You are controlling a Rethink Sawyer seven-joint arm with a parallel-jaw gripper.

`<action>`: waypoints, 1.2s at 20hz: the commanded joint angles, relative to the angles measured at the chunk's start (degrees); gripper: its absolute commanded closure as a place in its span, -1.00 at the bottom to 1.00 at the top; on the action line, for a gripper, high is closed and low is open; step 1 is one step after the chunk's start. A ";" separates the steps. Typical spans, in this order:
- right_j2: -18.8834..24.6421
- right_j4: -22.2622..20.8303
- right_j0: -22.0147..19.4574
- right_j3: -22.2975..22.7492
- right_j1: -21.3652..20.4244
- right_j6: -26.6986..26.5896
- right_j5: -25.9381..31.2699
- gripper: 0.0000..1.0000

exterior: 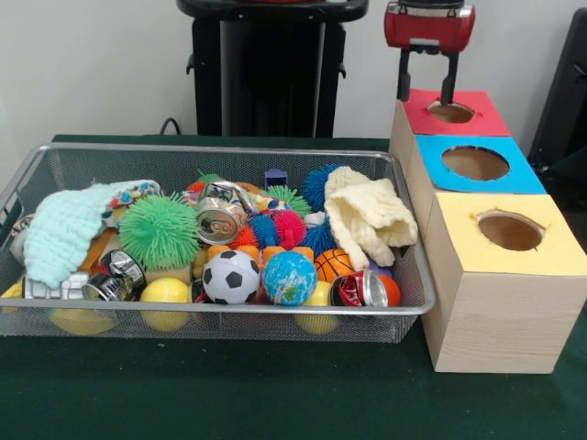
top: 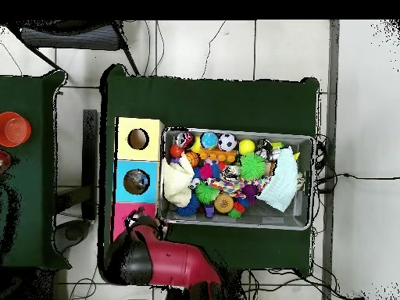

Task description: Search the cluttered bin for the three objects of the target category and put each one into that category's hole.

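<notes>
The wire mesh bin (exterior: 229, 310) sits on the green table and is full of clutter: a soccer ball (exterior: 230, 276), a globe ball (exterior: 289, 277), a small basketball (exterior: 333, 264), yellow balls (exterior: 165, 291), crushed cans (exterior: 220, 218), spiky balls (exterior: 159, 230) and knit cloths (exterior: 367, 215). It also shows in the overhead view (top: 234, 224). My gripper (exterior: 426, 90) hangs open and empty just above the hole (exterior: 451, 112) of the red-topped box (exterior: 481, 119), away from the bin. In the overhead view my red arm (top: 168, 262) covers the gripper.
Three wooden boxes stand in a row beside the bin: red-topped, blue-topped (exterior: 527, 179) and yellow-topped (exterior: 550, 247), each with a round hole. The robot's black pedestal (exterior: 271, 73) stands behind the bin. A second green table (top: 31, 156) lies off to the side.
</notes>
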 commanded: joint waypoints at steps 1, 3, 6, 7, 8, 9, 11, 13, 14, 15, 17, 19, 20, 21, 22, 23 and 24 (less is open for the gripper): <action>-1.19 -4.69 -3.23 -9.59 2.07 0.41 2.06 -1.00; -0.04 -5.58 -4.30 -10.41 3.97 0.62 0.38 -1.00; 1.35 -7.15 -5.88 -12.07 6.94 0.46 -1.33 -1.00; 1.48 -7.65 -6.19 -12.61 7.80 0.45 -1.55 -1.00; 2.01 -8.32 -7.02 -13.30 9.35 0.25 -1.87 -1.00; 2.22 -8.93 -7.43 -13.72 10.25 0.25 -2.35 -1.00; 2.49 -10.21 -8.33 -14.62 12.17 0.03 -3.22 -1.00; 1.55 -11.64 -8.22 -16.14 14.35 0.02 -4.04 -1.00; 0.70 -12.38 -7.94 -17.07 15.26 -0.31 -4.05 -1.00; 0.99 -12.92 -8.38 -17.08 15.51 -0.16 -4.17 -1.00; 1.08 -14.03 -8.97 -17.51 16.78 0.26 -5.06 -1.00; 1.69 -14.95 -9.65 -17.46 17.51 0.94 -5.79 -1.00; 2.47 -15.45 -10.37 -17.51 18.54 1.38 -6.53 -1.00; 2.88 -15.87 -10.74 -17.79 19.43 1.59 -7.14 -1.00; 3.29 -16.29 -11.11 -18.07 20.31 1.80 -7.75 -1.00; 3.50 -16.59 -11.25 -18.43 21.24 2.13 -8.36 -1.00; 4.82 -16.71 -12.19 -18.76 23.31 2.35 -8.73 -1.00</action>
